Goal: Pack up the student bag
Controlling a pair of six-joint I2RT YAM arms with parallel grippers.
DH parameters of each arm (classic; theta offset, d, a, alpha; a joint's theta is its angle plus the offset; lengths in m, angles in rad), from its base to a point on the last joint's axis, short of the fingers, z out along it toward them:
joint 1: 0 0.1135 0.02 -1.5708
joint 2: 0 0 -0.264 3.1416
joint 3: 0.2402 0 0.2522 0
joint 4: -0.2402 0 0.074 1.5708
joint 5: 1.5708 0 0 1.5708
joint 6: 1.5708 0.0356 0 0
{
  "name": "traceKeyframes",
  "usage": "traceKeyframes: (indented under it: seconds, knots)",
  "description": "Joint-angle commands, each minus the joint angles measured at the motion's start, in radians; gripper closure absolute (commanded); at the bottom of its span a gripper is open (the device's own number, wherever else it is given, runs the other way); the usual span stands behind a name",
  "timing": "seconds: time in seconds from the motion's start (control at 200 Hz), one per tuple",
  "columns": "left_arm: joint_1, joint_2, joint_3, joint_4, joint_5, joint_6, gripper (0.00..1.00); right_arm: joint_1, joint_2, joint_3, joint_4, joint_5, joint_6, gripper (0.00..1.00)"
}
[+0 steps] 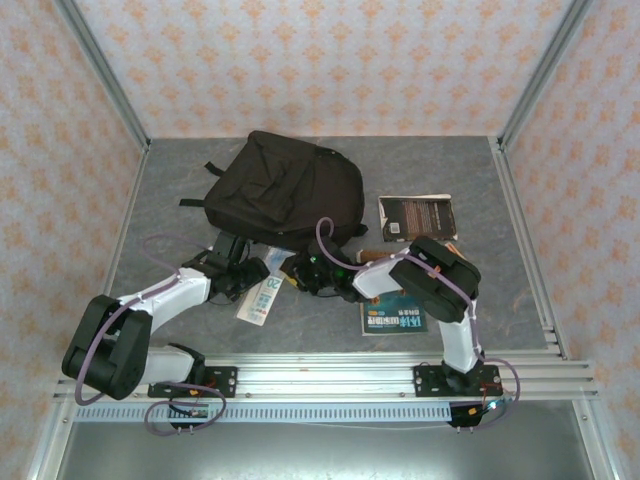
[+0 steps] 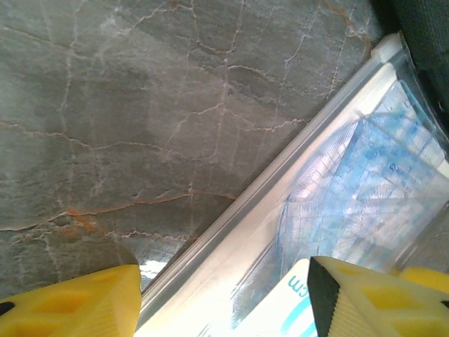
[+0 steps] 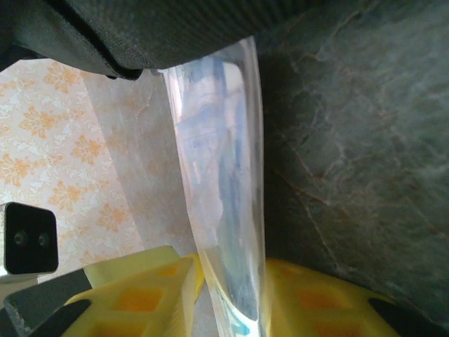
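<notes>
Starting from the student bag [image 1: 285, 190]: lying flat toward the far middle of the tabletop [image 1: 170, 210], near edge facing both arms. Not managing to tell whether a zipper is standing open along that edge.

Meeting that edge with a clear packet [image 1: 262, 298], seemingly carrying a ruler set. In the right wrist view, showing its far end hidden behind the black fabric. Probably presenting it thin-side-on so as to slide it under the soft lip.

Pinching the packet edge-on with the right end effector [image 3: 228, 265], yellow fingers [image 3: 151, 281] pressing on both faces, jaws narrowed to the thickness of the plastic.

Standing well apart with the left end effector [image 2: 224, 277], fingers straddling the packet's left long edge over the bare stone surface, clamping nothing as far as can be judged. Likely steadying or guiding rather than carrying.

Looking outward: a black book [image 1: 417, 217] resting just beside the bag on the right, and a teal book [image 1: 392, 320] lying nearer, partly under the right arm, both apart from the packet's path.

Judging the obstacles: the bag's slack fabric drooping over the packet's tip, and the two end effectors crowding near each other at the bag's near edge.
</notes>
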Motion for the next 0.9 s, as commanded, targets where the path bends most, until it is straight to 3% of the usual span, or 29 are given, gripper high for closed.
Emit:
traceKeyframes:
  seconds: [0.0,0.18,0.29,0.525,0.761,0.896]
  knots:
    - [-0.021,0.024,-0.024,0.053,0.130,-0.025,0.38,0.007,0.037,0.043,0.021,-0.012,-0.004,0.74]
    - [-0.019,-0.006,-0.007,0.003,0.119,-0.007,0.40,0.006,0.025,0.053,-0.023,0.001,-0.032,0.92]
    - [-0.015,-0.058,0.035,-0.099,0.086,0.018,0.34,0.008,0.007,0.043,-0.045,0.006,-0.044,1.00]
    - [-0.004,-0.237,0.172,-0.391,-0.052,0.051,0.15,0.015,-0.094,0.023,-0.142,-0.020,-0.141,1.00]
    - [-0.003,-0.355,0.288,-0.526,-0.170,0.070,0.10,0.028,-0.289,-0.013,-0.303,-0.022,-0.321,1.00]
    - [-0.003,-0.328,0.344,-0.516,-0.142,0.122,0.07,0.029,-0.415,-0.025,-0.408,0.009,-0.456,1.00]
